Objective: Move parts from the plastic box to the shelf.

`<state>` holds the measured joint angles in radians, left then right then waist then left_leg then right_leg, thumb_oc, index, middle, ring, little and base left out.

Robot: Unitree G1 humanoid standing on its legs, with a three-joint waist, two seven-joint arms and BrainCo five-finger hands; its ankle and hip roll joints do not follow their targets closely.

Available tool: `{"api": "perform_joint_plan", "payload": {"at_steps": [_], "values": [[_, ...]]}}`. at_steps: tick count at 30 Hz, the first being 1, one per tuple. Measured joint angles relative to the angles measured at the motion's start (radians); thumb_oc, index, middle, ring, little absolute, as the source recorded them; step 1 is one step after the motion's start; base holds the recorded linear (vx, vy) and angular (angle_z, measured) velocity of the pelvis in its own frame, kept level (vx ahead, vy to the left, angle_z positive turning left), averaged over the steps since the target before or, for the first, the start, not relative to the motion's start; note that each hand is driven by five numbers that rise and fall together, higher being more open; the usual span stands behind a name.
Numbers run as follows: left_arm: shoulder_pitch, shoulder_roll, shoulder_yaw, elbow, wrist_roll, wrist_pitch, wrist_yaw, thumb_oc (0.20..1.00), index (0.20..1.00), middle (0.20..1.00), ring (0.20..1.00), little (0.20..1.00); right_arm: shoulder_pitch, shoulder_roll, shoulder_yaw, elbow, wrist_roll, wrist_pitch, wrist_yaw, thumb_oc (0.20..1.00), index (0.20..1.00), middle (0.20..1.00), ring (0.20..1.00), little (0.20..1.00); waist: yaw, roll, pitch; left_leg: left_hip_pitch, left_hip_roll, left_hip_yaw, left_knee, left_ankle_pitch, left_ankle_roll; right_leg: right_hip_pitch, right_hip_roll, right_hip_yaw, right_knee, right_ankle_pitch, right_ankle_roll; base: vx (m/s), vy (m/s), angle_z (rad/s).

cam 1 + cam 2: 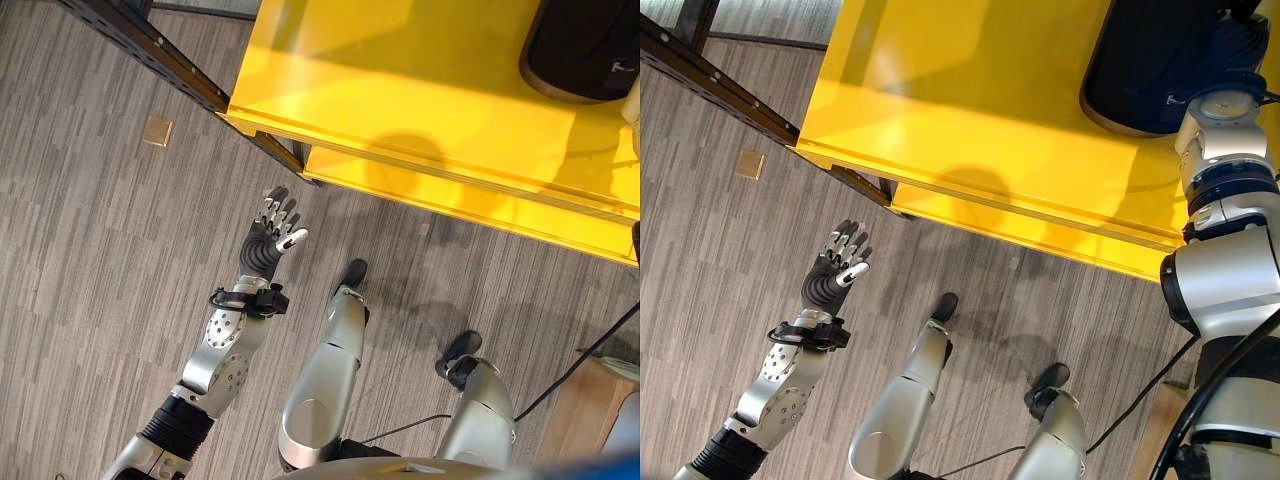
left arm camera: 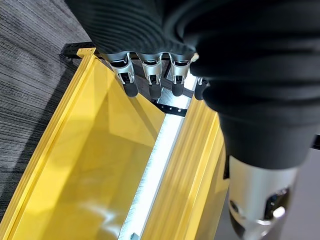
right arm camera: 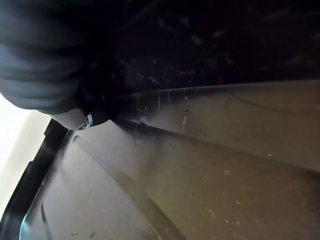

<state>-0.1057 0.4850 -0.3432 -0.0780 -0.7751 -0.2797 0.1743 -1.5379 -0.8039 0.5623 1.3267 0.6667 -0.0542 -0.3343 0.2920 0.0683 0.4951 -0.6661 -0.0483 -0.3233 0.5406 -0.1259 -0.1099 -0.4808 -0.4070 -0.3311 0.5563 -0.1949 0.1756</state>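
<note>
Black plastic box [image 1: 1170, 60] sits on the yellow shelf [image 1: 420, 90]; left hand [image 1: 272, 240] hovers over the floor, fingers straight, holding nothing; right wrist view shows the box's dark inner wall, right hand [image 3: 45, 65] seemingly inside, fingers unseen.

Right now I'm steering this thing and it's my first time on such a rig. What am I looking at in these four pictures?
The two wide pictures come from the robot's head, looking down. They show a yellow shelf over grey carpet floor, with a dark plastic box sitting on it. The left robot hand hangs over the floor in front of the shelf, fingers straight, holding nothing. The right arm reaches up to the box. The other two pictures come from cameras on the wrists: the left one looks past its fingers at the yellow shelf; the right one looks at the box's dark inner wall, its fingers hidden, so any grip is unclear.
</note>
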Motion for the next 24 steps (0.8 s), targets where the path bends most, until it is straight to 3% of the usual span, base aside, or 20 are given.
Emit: {"api": "perform_joint_plan", "payload": {"at_steps": [5,7,24], "values": [[-0.01,0.0,0.0,0.0,0.0,-0.001,0.0,1.0,1.0,1.0,1.0,1.0,0.0,0.001,0.0,0.0,0.0,0.0,-0.001,0.2,0.2,0.2,0.2,0.2,0.001,0.0,0.0,0.0,-0.001,0.006,0.005,0.0,0.0,0.001,-0.002,0.004,-0.001,0.003,0.003,0.0,0.0,0.0],[-0.011,0.0,0.0,0.0,0.0,-0.001,0.0,1.0,1.0,1.0,1.0,1.0,0.0,0.001,0.0,0.002,0.014,0.0,-0.001,1.0,1.0,1.0,1.0,1.0,0.002,0.0,0.0,0.0,-0.001,0.006,0.007,0.0,0.0,0.002,-0.002,0.004,0.0,0.004,0.003,0.0,0.0,0.0],[-0.013,0.0,0.0,0.0,-0.001,-0.011,0.0,1.0,1.0,1.0,1.0,1.0,-0.007,0.001,0.039,-0.027,0.016,-0.018,-0.002,1.0,1.0,1.0,1.0,1.0,-0.001,-0.001,-0.001,-0.005,0.0,0.008,0.014,0.004,0.007,0.011,0.007,0.004,-0.029,0.031,0.007,0.0,0.0,0.0]]}}
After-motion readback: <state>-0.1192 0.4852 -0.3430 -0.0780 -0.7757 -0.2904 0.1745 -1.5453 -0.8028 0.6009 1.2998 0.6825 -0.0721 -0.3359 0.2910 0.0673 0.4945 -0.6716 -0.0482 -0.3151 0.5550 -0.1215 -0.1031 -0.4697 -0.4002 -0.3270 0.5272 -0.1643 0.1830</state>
